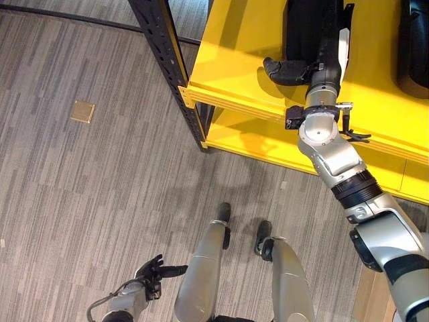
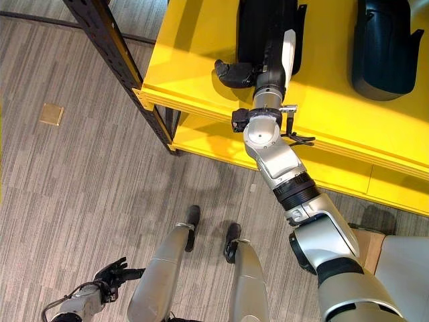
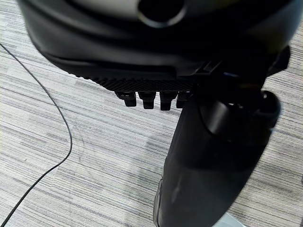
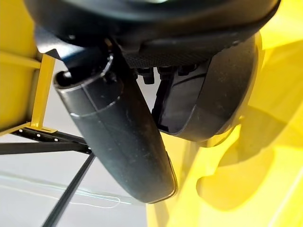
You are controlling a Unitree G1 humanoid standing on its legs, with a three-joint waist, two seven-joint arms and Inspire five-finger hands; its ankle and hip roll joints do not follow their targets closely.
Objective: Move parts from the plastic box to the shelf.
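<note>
- Right hand (image 2: 258, 70) is reaching out over the yellow shelf (image 2: 194, 60), thumb sticking out to the side over the shelf's front edge.
- It's lying on the near end of a long black part (image 2: 258, 27) that's sitting flat on the top board.
- Right wrist view: fingers (image 4: 163, 73) are spread over the curved dark shell (image 4: 222, 90) of that part, thumb standing apart beside it. I'd call it a spread hand on the part, not a grip.
- Second black part (image 2: 382, 47) is lying on the same board, further to the robot's right, well apart from the first.
- Lower yellow board (image 2: 221, 144) is showing below, with the black upright (image 2: 110, 47) at the shelf corner.
- Left hand (image 1: 154, 272) is hanging low by the robot's side above the grey floor (image 1: 80, 188), fingers loosely spread, holding nothing.
- Small tan square plate (image 1: 82, 111) is sitting on the floor, clear of everything.
- Plastic box isn't something I can place from here.
- Step, my read: placing this part on the shelf, at or near set-down, since it looks fully supported by the board.
- Next move calls for: lifting the hand straight up off the shell without dragging it toward the edge, then pulling the arm back for another part.
</note>
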